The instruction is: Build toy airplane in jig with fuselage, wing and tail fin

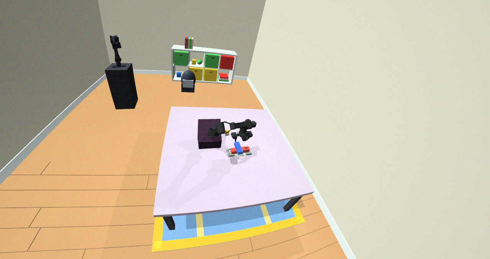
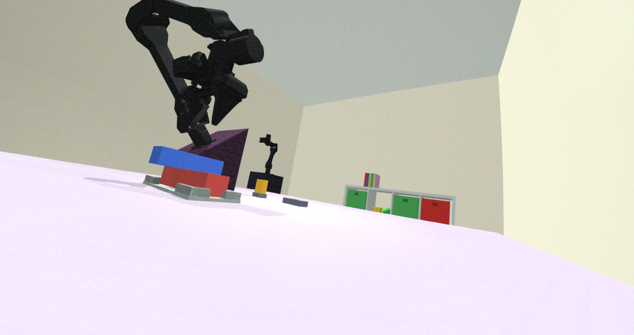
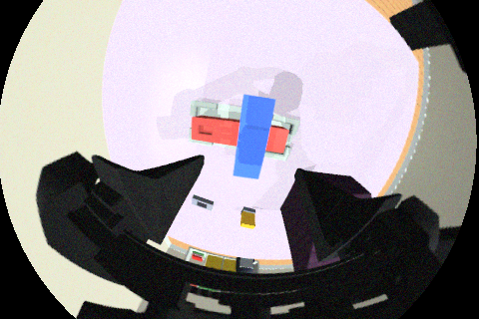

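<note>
Opening wide, my hand [image 1: 239,140] [image 2: 203,125] [image 3: 250,166] has nothing in it, so I can lift off and not drag the wing. The blue wing [image 1: 238,148] [image 2: 188,159] [image 3: 255,135] lies across the red body [image 1: 245,149] [image 2: 181,177] [image 3: 215,132], in the middle of the wrist view, because I think its tab goes in the top hole there. It looks low and snug, but I can't see the tab. The body sits in the pale cradle [image 1: 249,153] [image 2: 192,193] [image 3: 200,105], at the lower left of the outside view. The little walls are there to stop it sliding, I think.

The yellow tail fin [image 1: 226,131] [image 2: 261,186] [image 3: 247,218] stands up on a small gray stand [image 2: 259,195], low in the wrist view, so I think it is easy to pinch. The hole [image 3: 205,130] near one end of the body has no fin in it, so the fin should be my next job. I must not bump the wing.

I count one body, one wing, one fin, one cradle and two gray stands. The other gray stand [image 2: 294,201] [image 3: 203,202] holds no part; maybe the wing's spot.
</note>
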`<move>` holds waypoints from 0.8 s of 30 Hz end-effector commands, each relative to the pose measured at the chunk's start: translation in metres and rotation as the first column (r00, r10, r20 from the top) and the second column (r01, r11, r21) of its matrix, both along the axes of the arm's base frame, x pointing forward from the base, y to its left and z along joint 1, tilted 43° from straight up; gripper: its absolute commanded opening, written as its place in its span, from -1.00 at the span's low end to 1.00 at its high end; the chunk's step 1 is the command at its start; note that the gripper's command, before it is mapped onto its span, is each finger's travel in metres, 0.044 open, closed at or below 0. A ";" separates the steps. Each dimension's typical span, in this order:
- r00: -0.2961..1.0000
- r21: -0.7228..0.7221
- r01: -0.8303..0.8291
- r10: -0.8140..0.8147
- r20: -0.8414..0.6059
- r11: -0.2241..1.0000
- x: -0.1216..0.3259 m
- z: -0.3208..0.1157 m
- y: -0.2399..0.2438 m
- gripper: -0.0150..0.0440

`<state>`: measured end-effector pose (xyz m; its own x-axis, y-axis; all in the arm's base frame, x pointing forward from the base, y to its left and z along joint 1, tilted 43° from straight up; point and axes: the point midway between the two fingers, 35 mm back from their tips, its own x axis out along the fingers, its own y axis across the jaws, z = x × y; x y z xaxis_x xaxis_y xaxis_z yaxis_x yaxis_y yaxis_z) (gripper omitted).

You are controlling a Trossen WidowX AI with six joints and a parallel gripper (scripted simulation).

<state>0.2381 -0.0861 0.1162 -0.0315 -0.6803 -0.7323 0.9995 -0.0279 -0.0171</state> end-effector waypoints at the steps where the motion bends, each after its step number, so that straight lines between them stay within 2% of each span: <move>1: 0.998 0.005 -0.042 0.042 -0.043 0.999 -0.001 0.002 0.002 1.00; 4: 0.943 0.042 -0.240 0.243 -0.227 0.970 0.000 0.002 0.002 1.00; 7: 0.805 0.119 -0.428 0.438 -0.400 0.896 0.000 0.001 0.001 1.00; 11: 0.515 0.272 -0.615 0.638 -0.572 0.740 0.000 0.000 0.000 1.00; 14: 0.259 0.403 -0.689 0.724 -0.639 0.602 0.001 0.000 -0.001 1.00; 15: 0.211 0.427 -0.697 0.734 -0.646 0.577 0.001 0.000 -0.001 1.00; 24: 0.195 0.435 -0.699 0.736 -0.648 0.568 0.001 0.000 -0.001 1.00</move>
<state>0.2387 -0.0871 0.1164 -0.0346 -0.6801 -0.7323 0.2529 0.7030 -0.6647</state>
